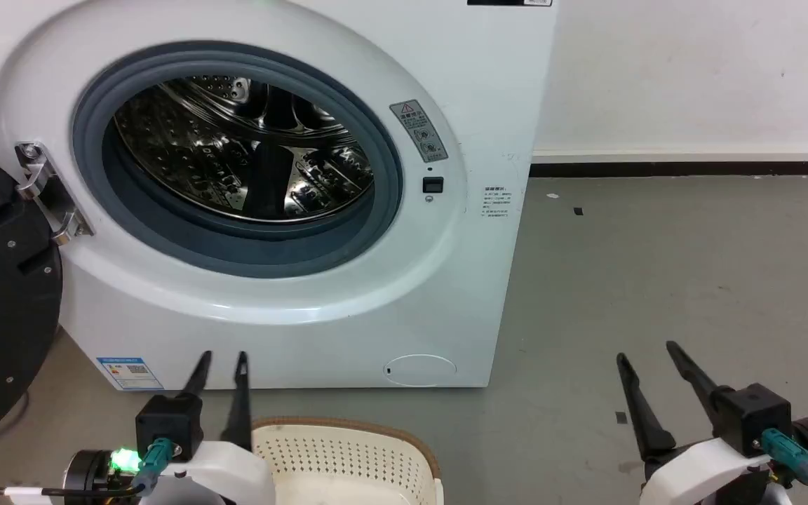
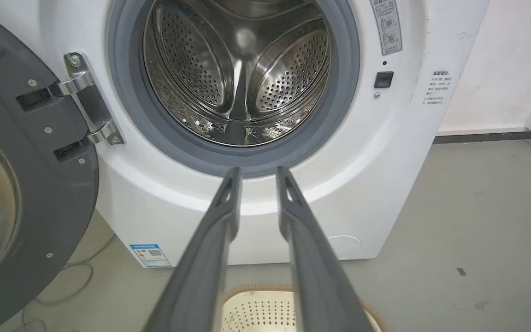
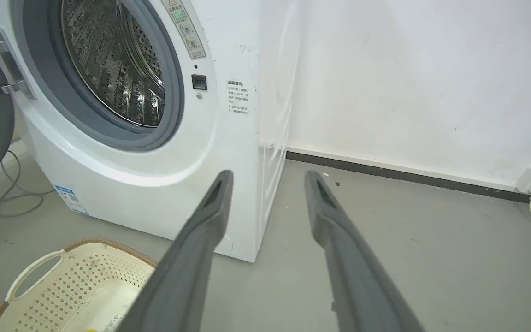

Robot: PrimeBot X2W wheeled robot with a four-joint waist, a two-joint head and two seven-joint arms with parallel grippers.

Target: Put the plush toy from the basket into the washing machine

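Head view: the washing machine (image 1: 460, 105) stands with its door (image 1: 4, 280) swung open. The basket (image 1: 348, 449) sits on the floor before it, just beside the left gripper (image 1: 221, 365), whose fingers are slightly apart and empty. The right gripper (image 1: 646, 354) is spread wider and also empty.

Left wrist view: the fingers point toward the drum (image 2: 242, 83).

Right wrist view: a yellow scrap low in the basket may be the plush toy (image 3: 91, 330), but too little shows to tell.

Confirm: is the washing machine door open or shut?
Open. The door hangs swung aside on its hinge, leaving the steel drum exposed.
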